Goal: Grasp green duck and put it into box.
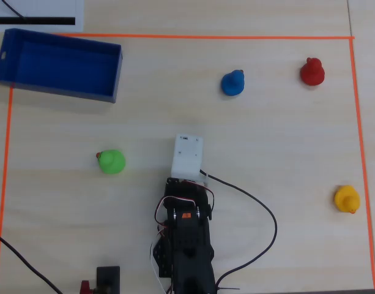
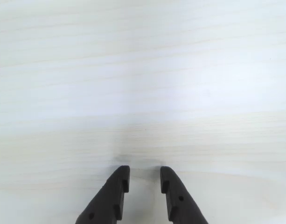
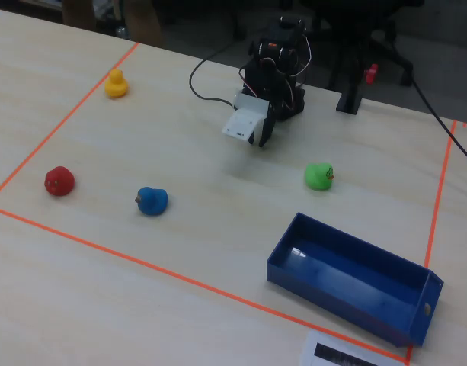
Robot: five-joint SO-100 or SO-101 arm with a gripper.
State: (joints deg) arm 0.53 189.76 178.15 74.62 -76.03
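The green duck [image 1: 112,162] [image 3: 318,176] sits on the pale wooden table, to the left of the arm in the overhead view. The dark-blue box [image 1: 83,93] [image 3: 332,305] lies empty at the top left of that view, well apart from the duck. My gripper [image 2: 145,171] hangs low over bare table with a narrow gap between its black fingers and nothing in it. In the overhead view the white wrist housing [image 1: 187,156] hides the fingers. The wrist view shows neither the duck nor the box.
A blue duck [image 1: 233,83], a red duck [image 1: 312,72] and a yellow duck [image 1: 347,199] stand to the right of the arm in the overhead view. Orange tape [image 1: 175,36] frames the work area. A black cable [image 1: 260,208] loops beside the arm.
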